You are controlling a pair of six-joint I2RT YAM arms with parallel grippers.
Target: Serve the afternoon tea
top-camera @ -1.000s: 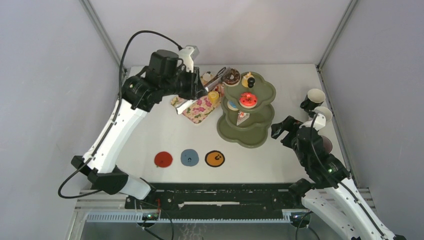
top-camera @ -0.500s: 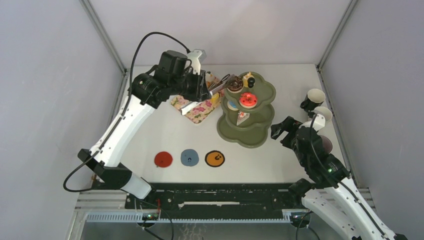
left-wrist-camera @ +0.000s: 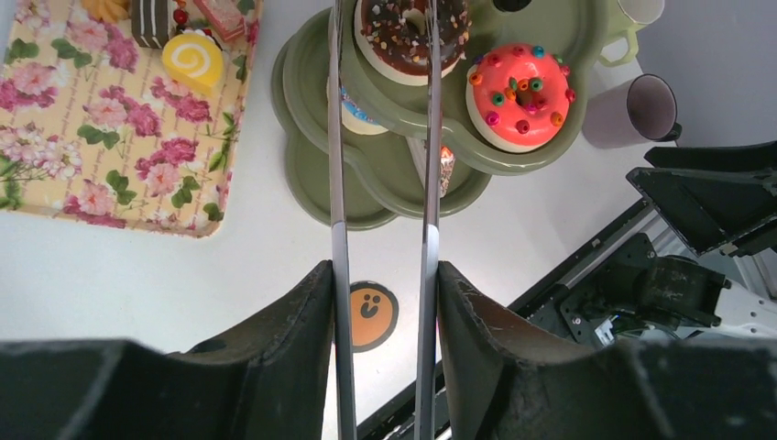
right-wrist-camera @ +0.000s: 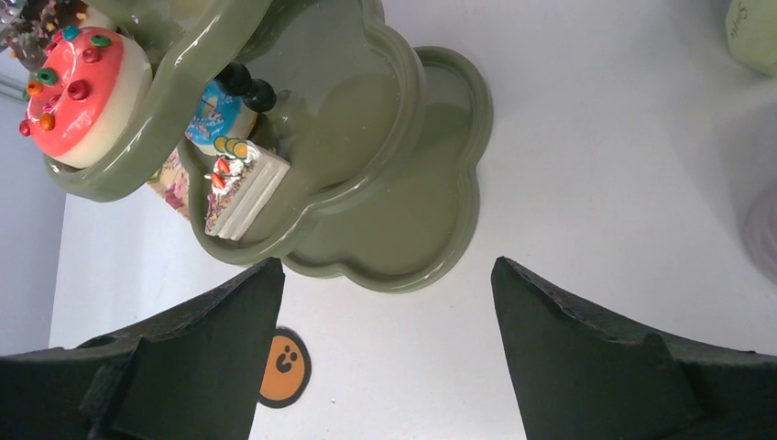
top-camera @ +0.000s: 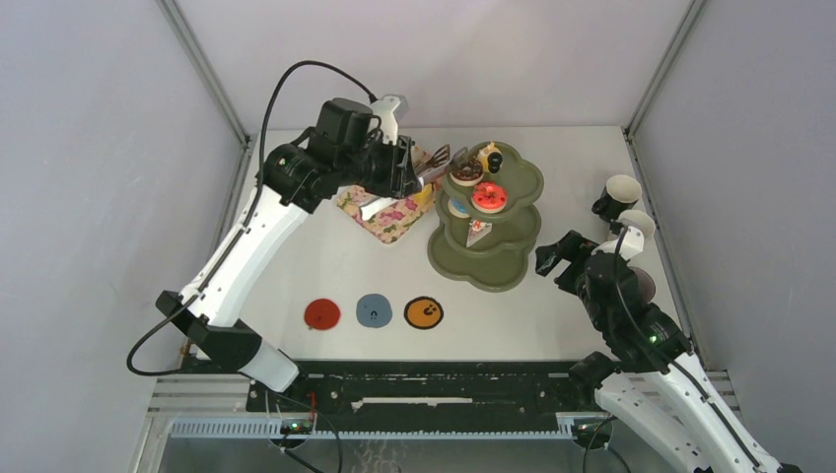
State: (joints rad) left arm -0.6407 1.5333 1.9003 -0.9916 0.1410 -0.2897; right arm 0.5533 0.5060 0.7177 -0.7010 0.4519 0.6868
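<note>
Chocolate donut with sprinkles: sat on the top tier of the green stand, on that tier's left side, close to the black knob. Shared the tier with a red donut dotted with coloured beads and a small yellowish sweet right by the knob. One tier down: blue donut plus a cake slice. Stand itself stood toward the back of the tabletop, a bit right of centre.

Left gripper: clamped on a pair of metal tongs, pads pressed against both blades. Tongs were spread fairly narrow, one blade just left of the chocolate donut, the other crossing over it. Honestly couldn't tell if pinching it or only brushing it.

Right gripper: gaped wide, held nothing, hovered over the tabletop just right of the stand's bottom tier.

Other stuff, fwiw:
- Floral tray: lay near the back edge, just left of the stand, with a yellow swirl roll at its far end.
- Red coaster, blue coaster, orange coaster: lined up in a row near the front edge.
- Back mug, middle mug, front mug: stood along the right edge, the last one partly behind the right arm.
</note>
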